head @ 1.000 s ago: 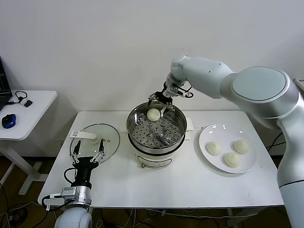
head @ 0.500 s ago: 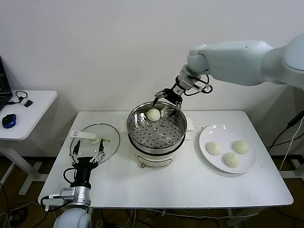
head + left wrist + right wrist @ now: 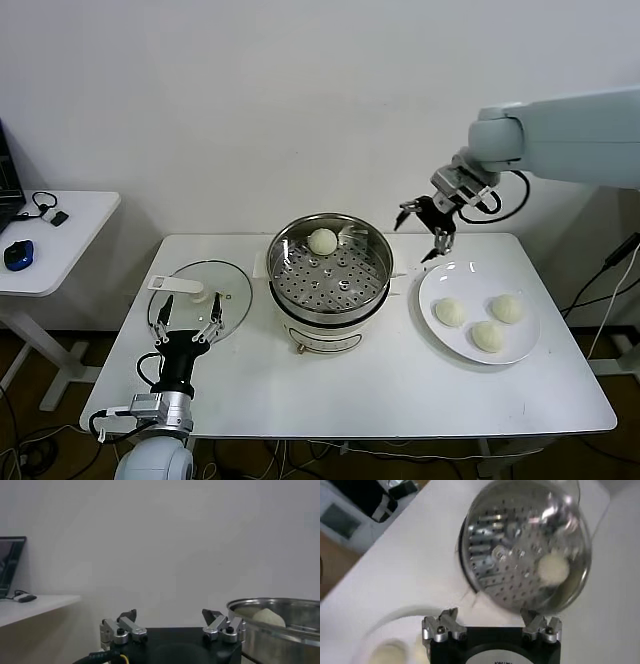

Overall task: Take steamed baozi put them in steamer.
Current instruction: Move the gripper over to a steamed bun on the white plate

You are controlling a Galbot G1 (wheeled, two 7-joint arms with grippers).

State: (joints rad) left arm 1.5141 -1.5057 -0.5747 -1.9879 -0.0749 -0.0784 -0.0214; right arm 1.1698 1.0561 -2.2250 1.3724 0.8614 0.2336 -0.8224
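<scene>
The steel steamer [image 3: 330, 272] stands mid-table on its white base. One off-white baozi [image 3: 322, 241] lies on its perforated tray at the back; it also shows in the right wrist view [image 3: 554, 570] and the left wrist view [image 3: 268, 617]. Three more baozi [image 3: 451, 312] [image 3: 507, 308] [image 3: 489, 336] lie on the white plate [image 3: 436, 286] to the right. My right gripper [image 3: 424, 228] is open and empty in the air between steamer and plate, above the plate's far edge. My left gripper [image 3: 187, 325] is open and empty, parked at the table's front left.
A glass lid with a white handle [image 3: 197, 290] lies left of the steamer, just beyond my left gripper. A small side table [image 3: 55, 240] with a blue mouse [image 3: 18, 254] stands far left. The wall is close behind the steamer.
My right gripper has left the baozi in the steamer and moved up and to the right, from over the steamer's back rim toward the plate. The left arm has not moved.
</scene>
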